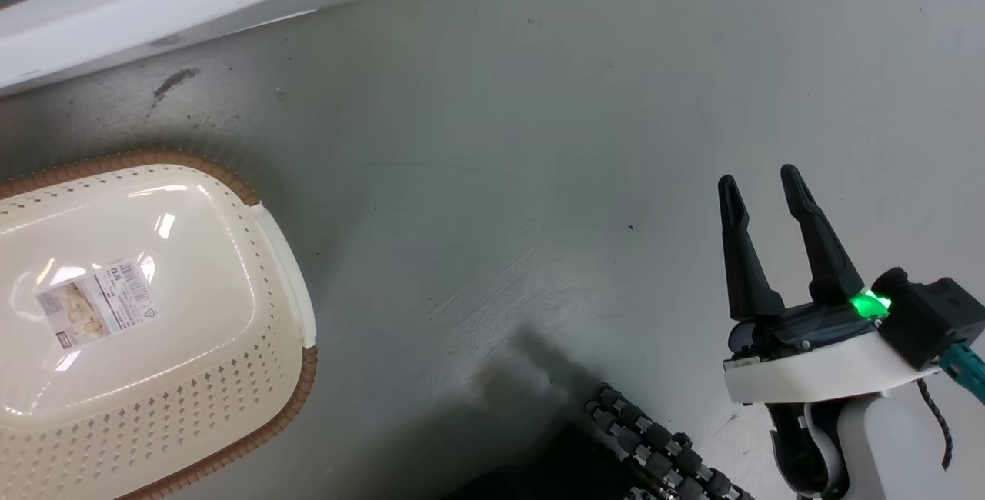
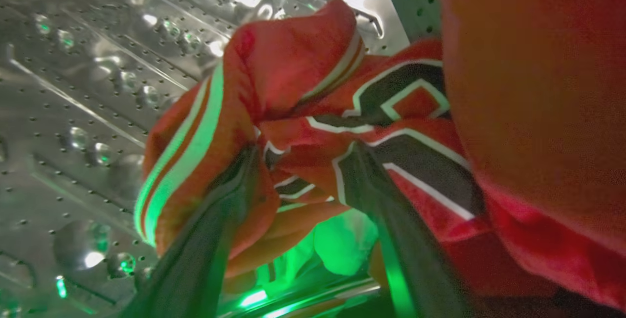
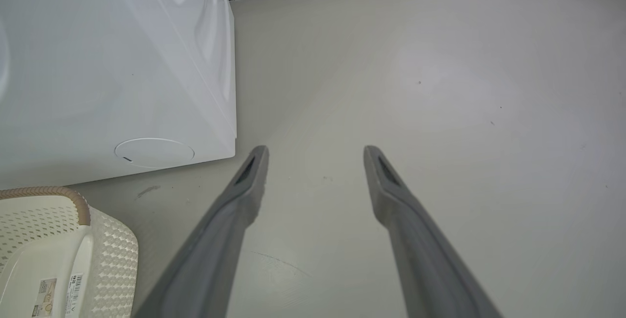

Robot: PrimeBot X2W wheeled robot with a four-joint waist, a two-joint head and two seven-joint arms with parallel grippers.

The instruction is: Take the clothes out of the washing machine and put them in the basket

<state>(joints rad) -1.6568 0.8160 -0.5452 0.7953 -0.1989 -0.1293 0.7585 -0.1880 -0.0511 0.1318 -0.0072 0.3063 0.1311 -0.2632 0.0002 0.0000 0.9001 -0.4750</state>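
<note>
The left gripper (image 2: pixel 303 151) is open around the bright red striped jersey (image 2: pixel 293 63) in the perforated steel drum (image 2: pixel 73 88) for hauling out; the right gripper (image 1: pixel 759 177) hangs spread, lower right.

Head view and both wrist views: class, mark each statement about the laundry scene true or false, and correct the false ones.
1. The basket already holds red clothes. False: inside it lies only a paper label.
2. The right hand is open and holds nothing. True.
3. The left hand is inside the steel drum, with the red jersey bunched between its fingers. True.
4. The basket stands on top of the washing machine. False: it stands on the floor beside the machine.
</note>
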